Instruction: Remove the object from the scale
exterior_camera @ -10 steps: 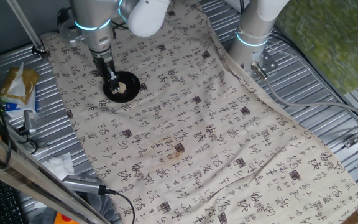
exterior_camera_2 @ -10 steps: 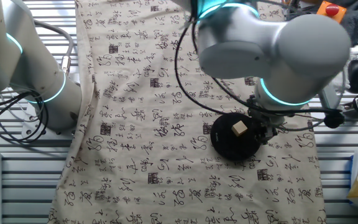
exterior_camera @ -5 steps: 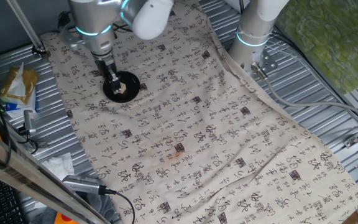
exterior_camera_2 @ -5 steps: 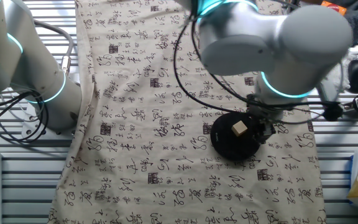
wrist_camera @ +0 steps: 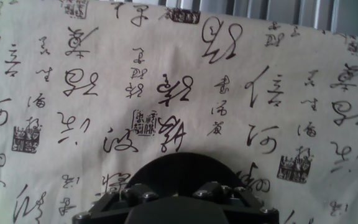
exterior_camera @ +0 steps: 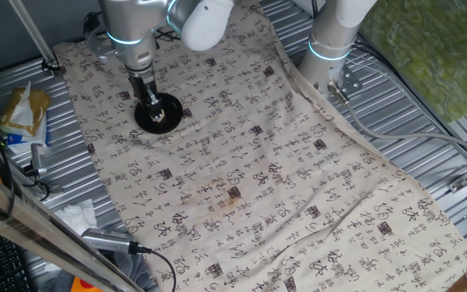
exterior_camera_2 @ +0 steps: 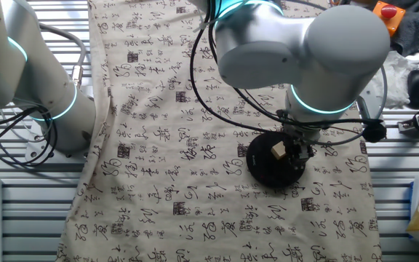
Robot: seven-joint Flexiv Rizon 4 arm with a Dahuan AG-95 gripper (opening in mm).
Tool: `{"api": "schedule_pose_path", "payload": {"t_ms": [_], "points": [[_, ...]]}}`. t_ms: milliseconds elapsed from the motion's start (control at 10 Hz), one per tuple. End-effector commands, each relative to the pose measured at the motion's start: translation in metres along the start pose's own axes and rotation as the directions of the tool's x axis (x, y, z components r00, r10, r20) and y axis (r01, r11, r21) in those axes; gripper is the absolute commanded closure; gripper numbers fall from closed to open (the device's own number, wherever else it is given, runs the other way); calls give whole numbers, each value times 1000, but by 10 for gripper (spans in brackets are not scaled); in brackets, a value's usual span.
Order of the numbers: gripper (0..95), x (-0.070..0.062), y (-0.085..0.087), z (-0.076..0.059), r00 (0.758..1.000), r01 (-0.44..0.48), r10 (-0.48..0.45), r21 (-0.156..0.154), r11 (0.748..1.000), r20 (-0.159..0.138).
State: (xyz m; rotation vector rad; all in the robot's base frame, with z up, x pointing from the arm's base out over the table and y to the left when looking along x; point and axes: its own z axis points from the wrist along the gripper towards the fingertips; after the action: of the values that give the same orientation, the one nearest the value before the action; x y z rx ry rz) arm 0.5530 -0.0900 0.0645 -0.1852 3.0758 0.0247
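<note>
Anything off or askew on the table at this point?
Mostly fine: the small tan wooden block sits squarely on the round black scale disc, hand beside it. Only oddities: the printed calligraphy cloth is rumpled along its edges, with a brownish stain mid-cloth.

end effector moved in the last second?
Yes. In the other fixed view the end effector has shifted left over the scale, nearer to the object; both of those stayed put.

Cloth (exterior_camera: 282,178): beige, black calligraphy, small black printed squares.
Scale (exterior_camera_2: 264,169): matte black.
Object (exterior_camera_2: 277,150): light tan.
Table (exterior_camera: 428,105): ribbed grey metal.
</note>
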Motion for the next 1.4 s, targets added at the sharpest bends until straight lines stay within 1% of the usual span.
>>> {"api": "schedule_pose_path", "payload": {"t_ms": [100, 500, 700, 1400], "points": [[380, 0, 0, 0, 1000, -1, 1, -2, 1000, 1], [380, -2, 5, 8, 1000, -22, 22, -6, 1000, 2], [380, -2, 5, 10, 1000, -25, 25, -8, 1000, 1], [380, -2, 5, 10, 1000, -1, 1, -6, 1000, 1]]}}
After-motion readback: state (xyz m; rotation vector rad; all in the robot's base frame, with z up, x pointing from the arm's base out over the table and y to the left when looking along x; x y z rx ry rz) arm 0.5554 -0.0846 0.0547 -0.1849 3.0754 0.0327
